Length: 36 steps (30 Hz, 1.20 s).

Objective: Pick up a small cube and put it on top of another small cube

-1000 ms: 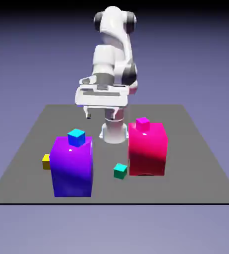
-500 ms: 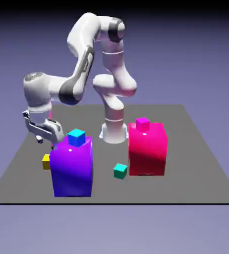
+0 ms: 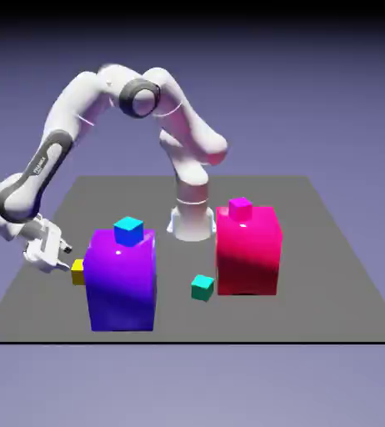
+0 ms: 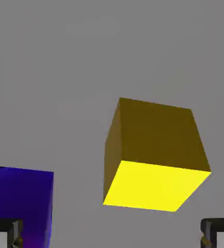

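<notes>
Yellow and plain-faced, the small cube point(image 4: 157, 185) faces the wide-spread, empty tool point(image 4: 112, 233).

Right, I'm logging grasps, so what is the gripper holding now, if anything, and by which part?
Nothing: the white two-finger gripper is open, its fingertips wide apart, with the small plain yellow cube ungripped.

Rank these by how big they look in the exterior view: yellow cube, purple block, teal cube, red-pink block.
1. Purple block
2. Red-pink block
3. Teal cube and yellow cube: not ranked, since the purple block partly hides the yellow one.
</notes>
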Tool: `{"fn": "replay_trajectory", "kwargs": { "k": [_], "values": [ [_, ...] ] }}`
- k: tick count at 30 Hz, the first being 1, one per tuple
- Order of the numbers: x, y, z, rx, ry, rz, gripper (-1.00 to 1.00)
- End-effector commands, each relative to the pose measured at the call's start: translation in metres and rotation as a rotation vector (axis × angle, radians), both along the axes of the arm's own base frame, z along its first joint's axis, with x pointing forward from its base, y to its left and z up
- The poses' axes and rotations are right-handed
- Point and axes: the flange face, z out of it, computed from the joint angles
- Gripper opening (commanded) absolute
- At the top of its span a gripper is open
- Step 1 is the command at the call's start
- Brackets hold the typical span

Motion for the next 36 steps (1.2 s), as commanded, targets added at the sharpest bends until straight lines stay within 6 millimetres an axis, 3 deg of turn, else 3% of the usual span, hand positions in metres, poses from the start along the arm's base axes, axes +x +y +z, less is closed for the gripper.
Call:
{"fn": "replay_trajectory", "kwargs": {
  "k": [1,3,6,7,8,9,12,14,16,20,25,27,33,36],
  "values": [
    [-0.014,-0.009,-0.004,0.034,-0.009,-0.059,0.00],
    [-0.015,-0.010,-0.004,0.036,-0.010,-0.063,0.00],
    [-0.013,0.028,-0.047,0.036,-0.011,-0.063,0.00],
    [-0.014,0.032,-0.050,0.036,-0.010,-0.063,0.00],
    [-0.014,0.032,-0.050,0.036,-0.010,-0.063,-1.00],
    [-0.014,0.032,-0.050,0.036,-0.010,-0.063,-1.00],
    [-0.014,-0.007,-0.008,0.036,-0.011,-0.063,-1.00],
    [0.031,0.032,-0.014,0.077,-0.029,0.050,-1.00],
    [0.071,0.037,0.010,0.003,-0.088,0.197,-1.00],
    [0.137,0.052,0.085,-0.114,-0.160,0.407,-1.00],
    [0.207,0.093,0.186,-0.254,-0.254,0.659,-1.00],
    [0.212,0.115,0.216,-0.233,-0.232,0.652,-1.00],
    [0.200,0.182,0.291,-0.086,-0.103,0.564,-1.00],
    [0.177,0.173,0.266,0.038,-0.001,0.432,-1.00]
  ]
}}
